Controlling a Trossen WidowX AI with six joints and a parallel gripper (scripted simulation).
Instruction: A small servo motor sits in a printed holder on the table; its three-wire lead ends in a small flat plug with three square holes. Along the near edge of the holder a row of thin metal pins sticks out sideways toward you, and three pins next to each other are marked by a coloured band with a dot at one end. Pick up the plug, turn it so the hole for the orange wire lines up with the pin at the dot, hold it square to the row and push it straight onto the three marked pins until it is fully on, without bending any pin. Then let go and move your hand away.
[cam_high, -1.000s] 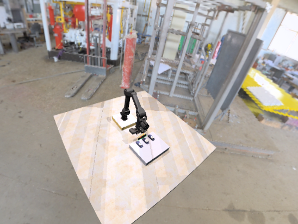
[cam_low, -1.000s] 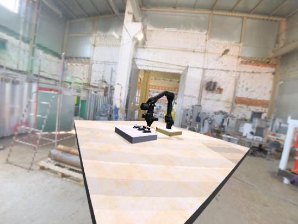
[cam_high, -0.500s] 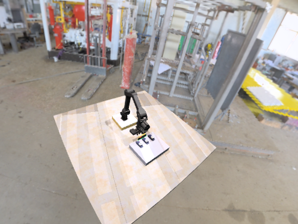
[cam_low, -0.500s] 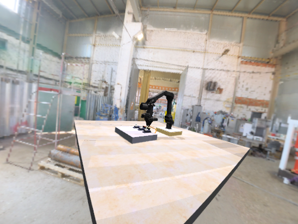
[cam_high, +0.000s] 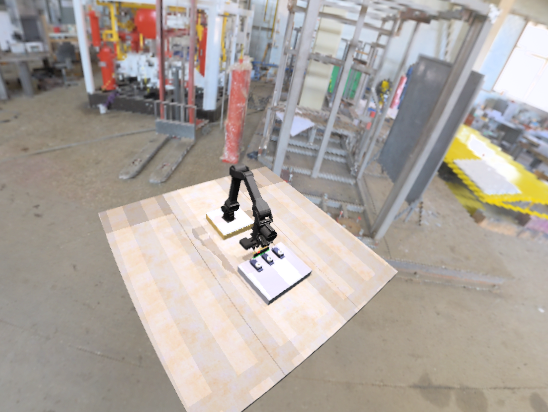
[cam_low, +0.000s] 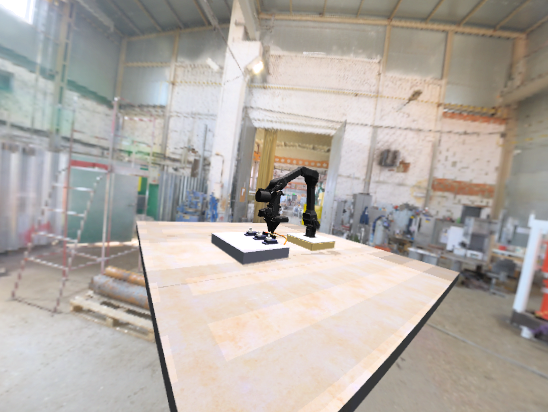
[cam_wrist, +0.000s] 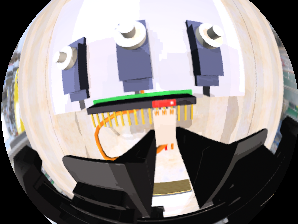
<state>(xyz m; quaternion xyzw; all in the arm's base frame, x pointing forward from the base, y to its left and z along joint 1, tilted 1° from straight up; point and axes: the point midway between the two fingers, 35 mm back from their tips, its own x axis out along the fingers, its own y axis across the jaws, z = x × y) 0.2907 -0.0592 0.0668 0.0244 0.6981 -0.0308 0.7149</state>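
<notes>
My gripper (cam_high: 258, 248) (cam_low: 271, 231) (cam_wrist: 165, 132) is shut on the pale flat plug (cam_wrist: 165, 122), which points away from the fingers. The plug's front end is at the three pins beneath the red band (cam_wrist: 159, 103), whose white dot (cam_wrist: 172, 102) is at its right end. Small orange marks show near the plug's front; I cannot tell whether the pins are inside the holes. The pin row (cam_wrist: 127, 118) runs along the black bar with a green strip (cam_wrist: 150, 95). The orange lead (cam_wrist: 99, 137) loops left and back to the plug's rear. The wire order is unclear.
The white block (cam_high: 287, 280) (cam_low: 250, 256) (cam_wrist: 170, 65) carries three dark servos, including the middle servo (cam_wrist: 134, 60). Free pins stand on both sides of the plug. The arm's base plate (cam_high: 230, 230) (cam_low: 312, 245) is behind the gripper on the wooden table (cam_high: 200, 320) (cam_low: 280, 320).
</notes>
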